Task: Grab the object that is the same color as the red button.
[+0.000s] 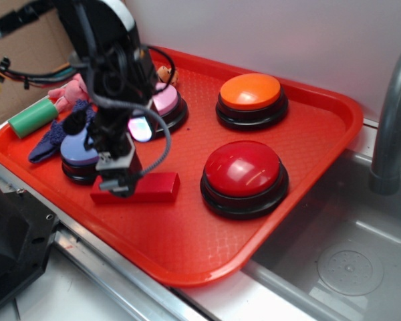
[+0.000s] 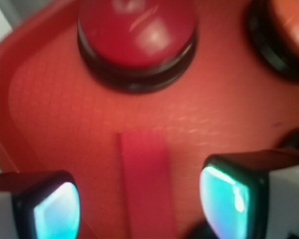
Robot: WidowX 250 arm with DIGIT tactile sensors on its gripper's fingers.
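Note:
A flat red block (image 1: 154, 188) lies on the red tray (image 1: 187, 247), left of the glossy red button (image 1: 244, 170) on its black base. My gripper (image 1: 117, 186) hangs over the block's left end, hiding part of the block in the exterior view. In the wrist view the block (image 2: 145, 184) runs lengthwise between the two lit fingertips (image 2: 57, 211), with a gap on each side. The gripper (image 2: 139, 209) is open and holds nothing. The red button (image 2: 137, 32) sits beyond the block's far end.
An orange button (image 1: 251, 93) stands at the tray's back. Pink (image 1: 166, 100) and purple (image 1: 80, 150) buttons sit close behind the arm. A green cylinder (image 1: 33, 117), a pink toy (image 1: 70, 90) and a blue cloth (image 1: 50, 140) lie at the tray's left. A grey sink (image 1: 347, 267) and faucet (image 1: 391, 120) are at the right.

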